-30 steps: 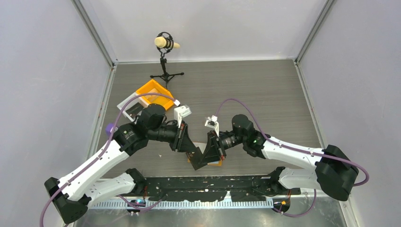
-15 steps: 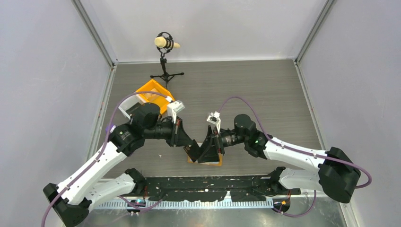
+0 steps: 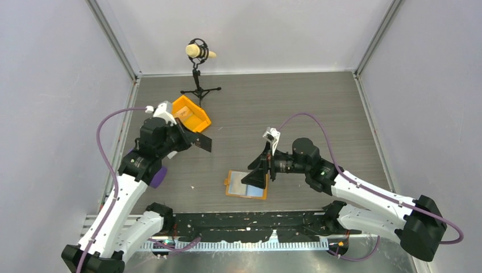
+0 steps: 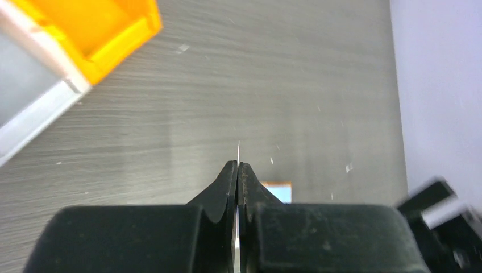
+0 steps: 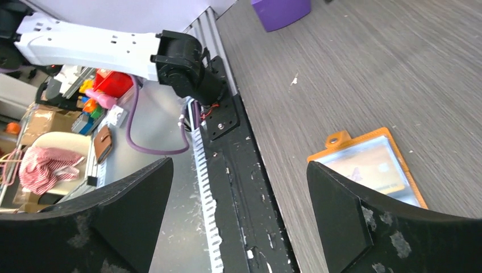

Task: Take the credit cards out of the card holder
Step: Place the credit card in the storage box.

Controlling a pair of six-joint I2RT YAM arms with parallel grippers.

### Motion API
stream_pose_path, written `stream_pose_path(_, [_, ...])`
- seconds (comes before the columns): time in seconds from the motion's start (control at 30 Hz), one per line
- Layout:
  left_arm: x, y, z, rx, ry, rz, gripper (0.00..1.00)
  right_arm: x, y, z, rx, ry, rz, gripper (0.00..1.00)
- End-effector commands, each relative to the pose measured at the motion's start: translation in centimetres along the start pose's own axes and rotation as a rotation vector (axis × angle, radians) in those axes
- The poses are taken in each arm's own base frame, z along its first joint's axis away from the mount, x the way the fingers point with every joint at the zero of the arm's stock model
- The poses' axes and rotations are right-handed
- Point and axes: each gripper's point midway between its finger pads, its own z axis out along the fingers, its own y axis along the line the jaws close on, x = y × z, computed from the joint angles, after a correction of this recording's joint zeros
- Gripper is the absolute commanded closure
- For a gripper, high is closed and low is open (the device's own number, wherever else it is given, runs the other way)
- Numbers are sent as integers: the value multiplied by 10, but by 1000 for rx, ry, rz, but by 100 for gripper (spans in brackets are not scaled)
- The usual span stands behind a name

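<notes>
The card holder [image 3: 245,186] lies open and flat on the table near the front edge, its blue-grey panel up inside an orange rim; it also shows in the right wrist view [image 5: 372,165]. My left gripper [image 3: 187,137] is raised beside the orange bin, shut on a dark credit card [image 3: 203,143]. In the left wrist view that card is a thin edge-on line [image 4: 239,150] between the closed fingers. My right gripper [image 3: 257,170] hovers over the holder's right side, open wide, its fingers [image 5: 352,210] holding nothing.
An orange bin [image 3: 190,114] stands at the back left, with a white tray [image 4: 34,108] next to it. A microphone stand [image 3: 199,74] is behind them. A purple object [image 3: 159,176] sits by the left arm. The black base rail [image 5: 227,119] runs along the table's near edge.
My left gripper has swung up and left from the holder to the orange bin, carrying the card. My right gripper opened, let go of the holder and moved a little toward the back of the table; the holder now lies flat.
</notes>
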Motion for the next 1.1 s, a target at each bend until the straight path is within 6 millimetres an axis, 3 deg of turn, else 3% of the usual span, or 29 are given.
stream_pose_path(0.0, [-50, 43, 4, -183, -273, -154, 100, -20, -7, -4, 80, -65, -34, 5])
stream_pose_path(0.27, [-87, 120, 1, -419, -503, -380, 100, -20, -20, -3, 131, -53, 2, 5])
stream_pose_path(0.43, [-106, 144, 8, -459, -572, -387, 100, -22, -22, -3, 149, -44, 30, 5])
stream_pose_path(0.53, [-111, 172, 3, -550, -642, -447, 100, -22, -21, -2, 141, -43, 32, 5])
stream_pose_path(0.73, [-120, 196, 13, -614, -680, -400, 100, -25, -14, -7, 131, -34, 26, 5])
stream_pose_path(0.9, [-126, 213, 28, -629, -682, -394, 100, -27, -19, -13, 178, -65, 17, 5])
stream_pose_path(1.07, [-121, 230, 39, -679, -657, -388, 100, -32, -21, -11, 190, -75, 16, 4])
